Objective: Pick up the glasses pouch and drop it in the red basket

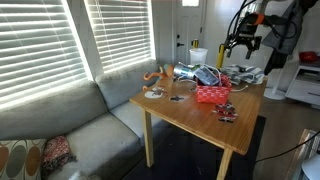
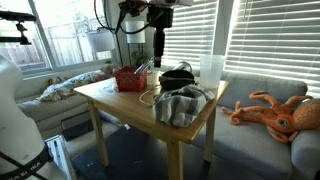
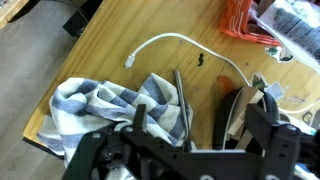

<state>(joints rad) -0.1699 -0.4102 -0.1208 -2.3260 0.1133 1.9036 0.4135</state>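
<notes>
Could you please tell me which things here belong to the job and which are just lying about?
Job: red basket, glasses pouch, tool.
Lying about: striped cloth, white cable, orange octopus toy.

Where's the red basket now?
The red basket sits on the wooden table; in the wrist view it's top right, just past the white cable.

An exterior view stands well back, looking over the sofa at the wooden table; an exterior view sits nearer, about tabletop height, facing the blinds. Both share the table and red basket, and the wrist view looks down, close, on the same tabletop.
</notes>
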